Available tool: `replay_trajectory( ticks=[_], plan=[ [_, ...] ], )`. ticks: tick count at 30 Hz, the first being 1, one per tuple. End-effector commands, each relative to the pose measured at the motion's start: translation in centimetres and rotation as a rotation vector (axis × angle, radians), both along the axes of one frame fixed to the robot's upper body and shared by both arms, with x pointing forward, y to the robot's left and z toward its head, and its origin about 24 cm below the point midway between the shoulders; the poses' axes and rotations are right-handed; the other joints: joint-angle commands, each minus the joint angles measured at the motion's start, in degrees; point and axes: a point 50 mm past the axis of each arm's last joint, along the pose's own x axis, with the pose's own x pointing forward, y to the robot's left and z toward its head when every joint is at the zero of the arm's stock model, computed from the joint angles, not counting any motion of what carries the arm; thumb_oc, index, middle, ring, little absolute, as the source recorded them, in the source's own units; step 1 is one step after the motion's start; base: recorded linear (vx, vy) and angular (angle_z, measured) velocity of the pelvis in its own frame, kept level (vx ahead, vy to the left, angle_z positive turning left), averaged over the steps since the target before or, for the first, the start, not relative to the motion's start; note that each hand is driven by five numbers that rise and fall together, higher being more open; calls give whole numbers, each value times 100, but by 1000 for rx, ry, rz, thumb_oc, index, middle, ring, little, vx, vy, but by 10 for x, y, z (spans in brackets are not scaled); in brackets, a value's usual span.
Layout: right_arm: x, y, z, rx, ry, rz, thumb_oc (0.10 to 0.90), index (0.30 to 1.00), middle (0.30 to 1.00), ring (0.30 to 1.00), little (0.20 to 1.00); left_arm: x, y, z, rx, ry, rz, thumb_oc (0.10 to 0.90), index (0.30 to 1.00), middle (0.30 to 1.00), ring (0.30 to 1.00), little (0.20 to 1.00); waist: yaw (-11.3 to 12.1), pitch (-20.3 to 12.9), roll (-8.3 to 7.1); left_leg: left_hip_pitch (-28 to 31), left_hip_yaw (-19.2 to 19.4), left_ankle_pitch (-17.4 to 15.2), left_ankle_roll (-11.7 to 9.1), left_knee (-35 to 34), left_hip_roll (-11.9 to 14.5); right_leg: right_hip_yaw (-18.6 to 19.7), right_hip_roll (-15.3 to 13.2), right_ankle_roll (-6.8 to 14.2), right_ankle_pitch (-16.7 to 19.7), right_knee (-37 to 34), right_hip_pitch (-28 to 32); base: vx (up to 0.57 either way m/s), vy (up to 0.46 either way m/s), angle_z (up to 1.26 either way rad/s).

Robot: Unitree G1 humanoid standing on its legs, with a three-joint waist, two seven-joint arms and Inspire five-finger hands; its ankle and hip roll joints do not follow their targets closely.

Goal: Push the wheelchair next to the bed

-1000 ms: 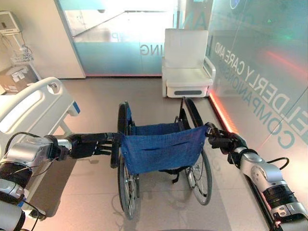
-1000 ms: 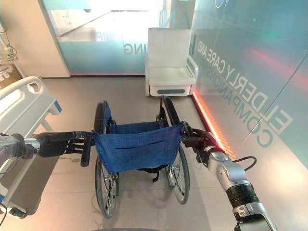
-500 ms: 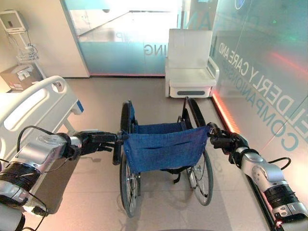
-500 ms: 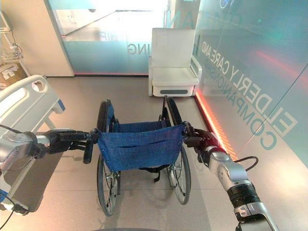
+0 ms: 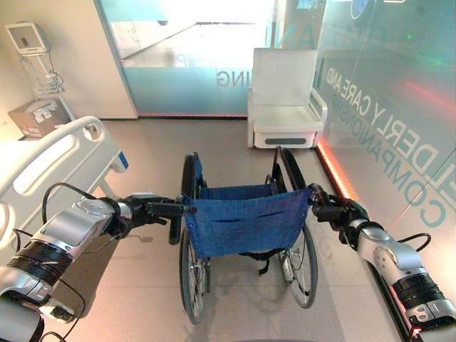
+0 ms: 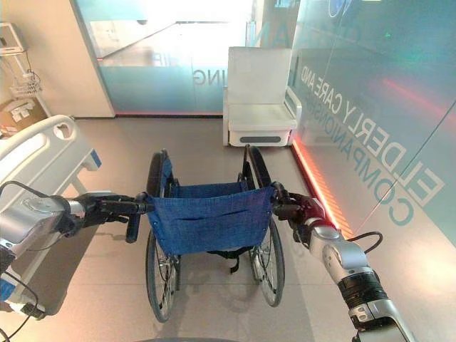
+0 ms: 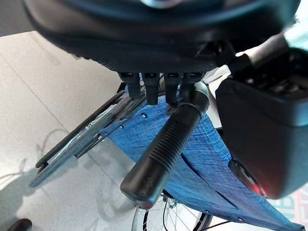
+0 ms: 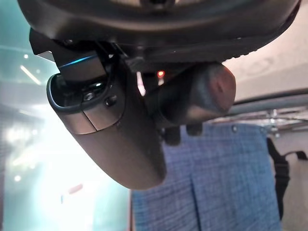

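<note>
because the wheelchair (image 5: 242, 235) stands out on the open floor (image 5: 149, 299) with the bed (image 5: 50, 160) off to the robot's left and a gap of floor between them, the push still has to carry it sideways as well as forward, and that is where i'd expect trouble. if one arm drives harder than the other, the chair will swing; too far left and its left wheel (image 5: 187, 274) or the left arm could clip the bed's footboard, too far right and it heads toward the glass wall (image 5: 399, 121) with the red strip along the floor's right edge. the white armchair (image 5: 286, 100) sits straight ahead against the far edge of the floor, so a straight push would run at that rather than at the bed.

the left hand (image 5: 146, 211) is still open at the left handle (image 7: 163, 149); in its wrist view the fingers (image 7: 166, 89) hang just above the ribbed grip near its root, leaving most of the grip's length free, so a hard sideways pull might let it slide. the right hand (image 5: 335, 212) is wrapped round the right handle (image 8: 195, 98), fingers and thumb closed about it, and looks a firm hold. the blue backrest (image 5: 246, 221) hangs between the two hands, level to my eye.
</note>
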Motion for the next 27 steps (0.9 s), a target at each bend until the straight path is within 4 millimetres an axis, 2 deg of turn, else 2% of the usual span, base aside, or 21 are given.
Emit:
replay_trajectory(
  ticks=[1, 10, 15, 23, 27],
  plan=[
    [37, 61, 86, 131, -380, 274, 400, 300, 300, 300, 300, 14, -161, 17, -426, -72, -562, 800, 900, 900, 900, 900, -567, -19, 167, -72, -425, -211, 17, 58, -51, -555, 628, -414, -96, 9, 256, 0, 0, 0],
    [38, 65, 86, 130, -397, 274, 400, 300, 300, 300, 300, 14, -166, 8, -301, -45, -622, 800, 900, 900, 900, 900, -611, -25, 180, -63, -401, -187, 3, 58, -32, -558, 638, -406, -90, 9, 256, 0, 0, 0],
    [39, 67, 90, 128, -402, 287, 400, 300, 300, 300, 300, 20, -171, 16, -258, -125, -664, 800, 900, 900, 900, 900, -665, -23, 165, -45, -364, -185, -6, 58, -14, -523, 654, -408, -84, 9, 249, 0, 0, 0],
    [39, 73, 90, 141, -408, 314, 400, 300, 300, 300, 300, 11, -206, 24, -487, -151, -752, 800, 900, 900, 900, 900, -746, -4, 160, -41, -324, -185, -11, 58, 12, -477, 665, -415, -75, 9, 240, 0, 0, 0],
    [37, 78, 86, 152, -412, 321, 400, 300, 300, 300, 300, 6, -219, 19, -549, -179, -721, 800, 900, 900, 900, 900, -758, 12, 139, -39, -323, -193, -1, 58, 22, -473, 658, -417, -73, 9, 237, 0, 0, 0]
  ],
)
